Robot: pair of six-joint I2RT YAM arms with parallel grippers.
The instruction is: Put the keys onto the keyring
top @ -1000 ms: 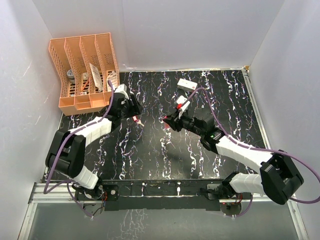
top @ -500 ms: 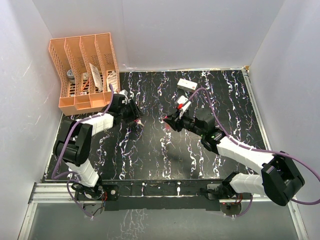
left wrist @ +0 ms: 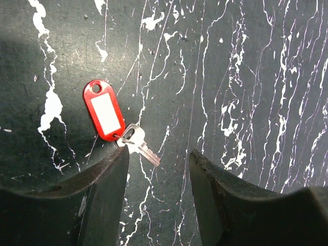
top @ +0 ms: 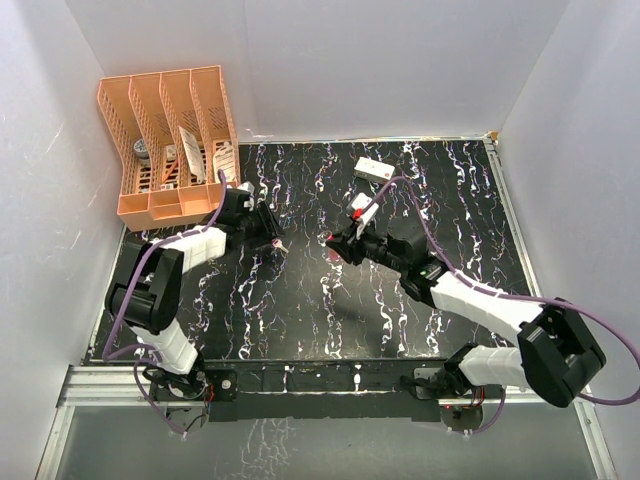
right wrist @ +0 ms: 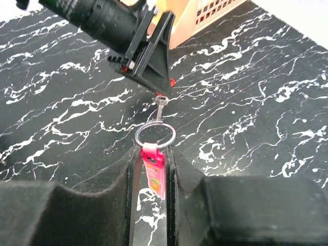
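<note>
On the marbled table (left wrist: 246, 77), the red-tagged key (left wrist: 137, 145) lay ungrasped just ahead of the parted jaws of the left gripper (left wrist: 159, 156), seemingly awaiting a precise pinch, while the right gripper (right wrist: 152, 156) clamped the keyring (right wrist: 151, 171) by its pink tag.

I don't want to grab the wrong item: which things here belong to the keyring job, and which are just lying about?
Job in hand:
- silver key with red tag, by the open left pincer
- keyring, clamped in the right pincer

Lying about:
- orange file rack and its contents
- white box at the far side
</note>
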